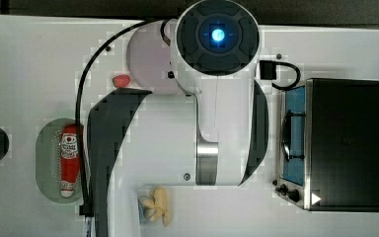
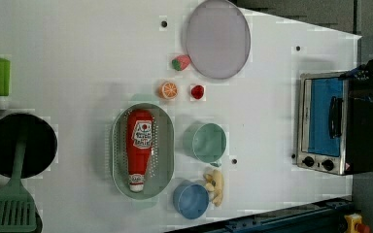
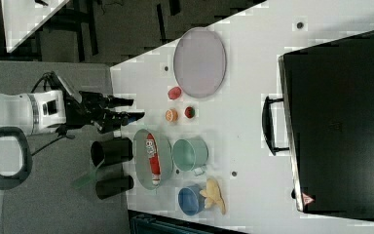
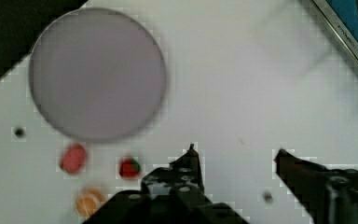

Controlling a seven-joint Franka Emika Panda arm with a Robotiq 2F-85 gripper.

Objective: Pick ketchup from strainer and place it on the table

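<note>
Nothing of the task is done yet, judging by how things lie. The ketchup (image 2: pixel 139 149), a small red squeeze bottle with a white cap and a white-and-red label, lies flat lengthwise inside the strainer (image 2: pixel 166 145), a pale green oval plastic basin with a perforated bottom. In the left view its cap points toward the bottom of the frame.

The black two-finger gripper (image 4: pixel 235 156) stands with its fingers spread apart and nothing between them. In the right view the gripper (image 3: pixel 129 109) hangs well apart from the strainer (image 3: pixel 141 165), not over the bottle. The wrist view looks down on the white flat tabletop (image 4: pixel 242 84), with the grey-lilac round plate (image 4: pixel 98 74), two small red strawberries and an orange slice below it, not on the bottle.

All steps are left: move over the strainer, come down, close on the bottle, lift it out, set it on bare table. Free white surface shows in the left view around the strainer, on the left view's left side. The round teal cup (image 2: pixel 206 142) sits just beside the strainer, so the lift-out probably wants to stay clear of it.
</note>
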